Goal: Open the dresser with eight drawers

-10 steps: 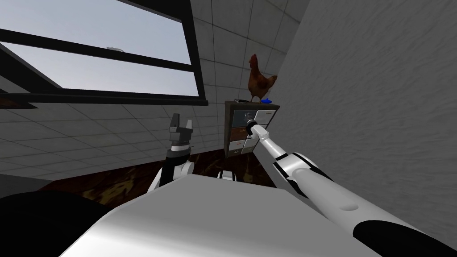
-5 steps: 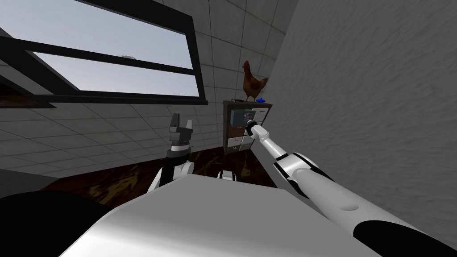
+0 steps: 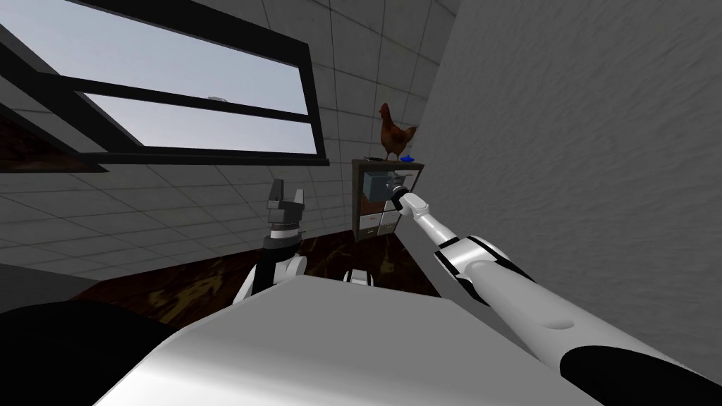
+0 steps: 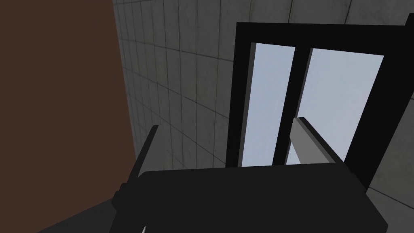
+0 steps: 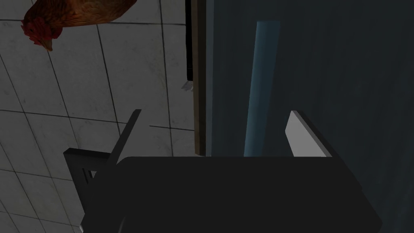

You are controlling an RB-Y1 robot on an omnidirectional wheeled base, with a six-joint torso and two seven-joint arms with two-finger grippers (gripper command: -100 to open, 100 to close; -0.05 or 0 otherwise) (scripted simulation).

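Head view: the dresser (image 3: 375, 220) stands in the corner by the grey wall (image 3: 564, 141), with a chicken (image 3: 393, 137) on top. The right gripper (image 3: 395, 189) is at its upper drawers; the left gripper (image 3: 287, 187) points up, well apart from it.
Left wrist view: fingers wide, nothing between them.
Right wrist view: fingers wide, and just ahead is a dark blue panel (image 5: 331, 60) with a pale strip (image 5: 262, 81).

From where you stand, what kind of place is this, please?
Most likely a corner of a room inside a house. A tiled wall holds a large dark-framed window, a small dresser stands in the corner on a dark brown floor, and a brown chicken stands on top of it.
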